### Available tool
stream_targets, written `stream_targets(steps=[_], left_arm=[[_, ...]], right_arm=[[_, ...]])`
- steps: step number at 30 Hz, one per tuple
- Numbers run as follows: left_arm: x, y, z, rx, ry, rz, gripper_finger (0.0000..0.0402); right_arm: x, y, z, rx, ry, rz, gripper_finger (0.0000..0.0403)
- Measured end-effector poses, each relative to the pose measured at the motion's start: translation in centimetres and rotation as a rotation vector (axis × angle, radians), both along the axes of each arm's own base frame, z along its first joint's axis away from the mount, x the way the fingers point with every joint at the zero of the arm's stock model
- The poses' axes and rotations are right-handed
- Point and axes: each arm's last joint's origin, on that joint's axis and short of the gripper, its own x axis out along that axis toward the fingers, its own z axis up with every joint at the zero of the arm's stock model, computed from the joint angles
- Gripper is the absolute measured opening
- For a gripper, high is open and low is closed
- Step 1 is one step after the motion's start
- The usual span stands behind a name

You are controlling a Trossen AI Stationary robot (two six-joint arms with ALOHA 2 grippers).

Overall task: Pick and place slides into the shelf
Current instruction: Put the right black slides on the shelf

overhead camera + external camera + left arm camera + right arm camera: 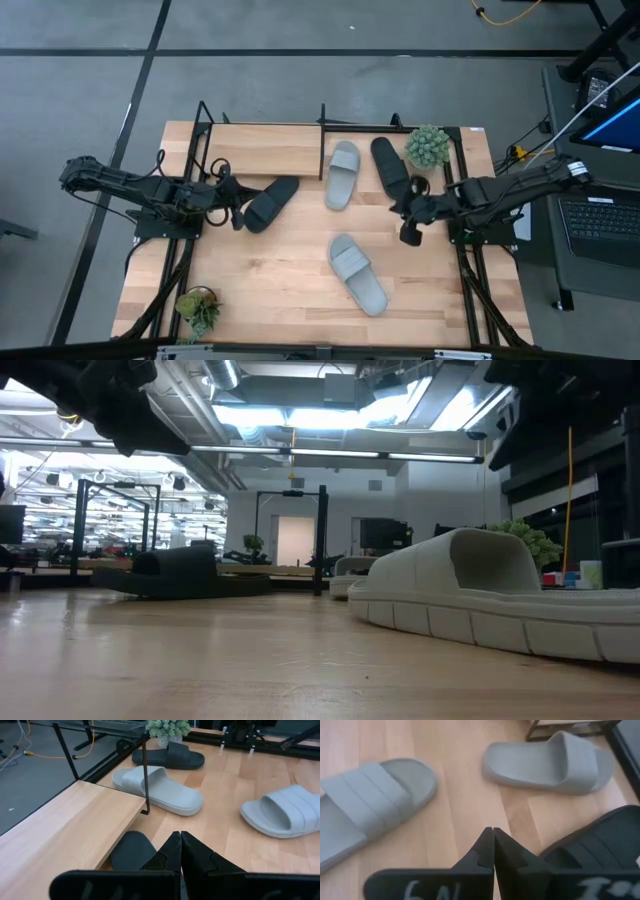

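My left pincer [237, 207] hangs with its fingers pressed together and holding nothing, just beside a black slide [271, 203] that lies in front of the shelf [262, 150]. My right pincer [411, 226] is also pressed together and bare, near the second black slide [390, 167]. One grey slide [342, 175] lies by the shelf's middle post, perhaps partly under the frame. The other grey slide [358, 273] lies out on the table [270, 290].
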Motion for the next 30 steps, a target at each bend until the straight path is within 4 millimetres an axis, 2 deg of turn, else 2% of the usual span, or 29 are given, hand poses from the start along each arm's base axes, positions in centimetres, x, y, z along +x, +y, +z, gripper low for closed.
stream_targets(steps=[12,21,30], left_arm=[[0.0,0.0,0.0,0.003,0.005,-0.001,0.0],[0.0,0.0,-0.1,0.005,0.011,-0.001,0.0],[0.0,0.0,-0.1,0.005,0.011,-0.002,0.0]], right_arm=[[1.2,-0.6,-2.5,-0.019,0.178,-0.082,0.0035],[1.2,-1.8,-2.8,-0.057,0.21,-0.178,0.0059],[1.1,-2.6,-2.9,-0.067,0.237,-0.212,0.0063]])
